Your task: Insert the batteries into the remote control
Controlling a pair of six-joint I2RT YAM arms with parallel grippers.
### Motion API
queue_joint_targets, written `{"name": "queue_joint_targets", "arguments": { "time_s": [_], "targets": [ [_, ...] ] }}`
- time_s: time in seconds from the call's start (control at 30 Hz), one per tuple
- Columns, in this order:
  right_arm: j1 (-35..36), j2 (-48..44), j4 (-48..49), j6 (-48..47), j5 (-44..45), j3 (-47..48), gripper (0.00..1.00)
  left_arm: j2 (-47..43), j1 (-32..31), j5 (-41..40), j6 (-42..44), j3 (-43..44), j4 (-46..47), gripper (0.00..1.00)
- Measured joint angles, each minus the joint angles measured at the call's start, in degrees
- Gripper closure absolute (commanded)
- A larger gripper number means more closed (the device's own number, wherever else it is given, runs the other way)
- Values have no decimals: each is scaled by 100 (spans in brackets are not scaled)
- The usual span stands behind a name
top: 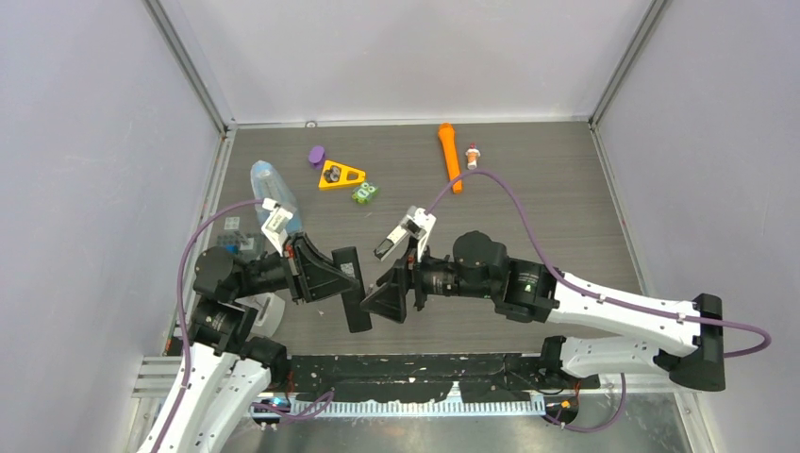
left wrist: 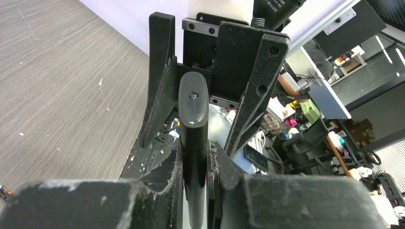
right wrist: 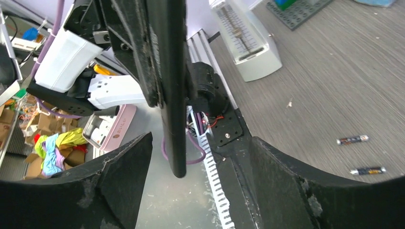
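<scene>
The left gripper (left wrist: 195, 160) is clenched hard on the remote control (left wrist: 193, 109), a slim dark plastic bar w/ a rounded end, held up in the air off the grey wood-grain table (top: 585, 170). The bar's long axis runs crosswise to both hands' reach, not along it. The right gripper (right wrist: 198, 143) faces it head-on w/ fingers spread wide, grasping nothing. One end of the bar sits in the gap, nearer one finger than the other, touching neither.

The batteries (right wrist: 352, 140), two thin dark cylinders w/ pale tips, lie flat on the table below the right hand and off to its side. They are roughly parallel to each other and well apart from the bar. Since the left hand is busy holding, the right arm looks the one to fetch them.

A white wedge-shaped plastic box w/ a scale on its face (right wrist: 248, 57) stands farther along the table, clear of that path.

The bar shows only edge-on up close here, so I can't say whether its battery bay is open. What's in the way is the bar itself, standing btw the right fingers.
</scene>
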Motion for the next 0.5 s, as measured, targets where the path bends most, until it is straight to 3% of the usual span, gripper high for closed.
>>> {"name": "queue_joint_targets", "arguments": {
  "time_s": [0.13,0.23,0.5],
  "targets": [
    [173,249,319,-4,-81,81,33,-35,0,127,-2,-2,63,100],
    [223,380,566,44,-98,81,49,-107,0,184,-22,0,76,100],
    [267,527,1097,278,-186,74,73,-227,7,192,-374,-221,682,100]
  ]
}}
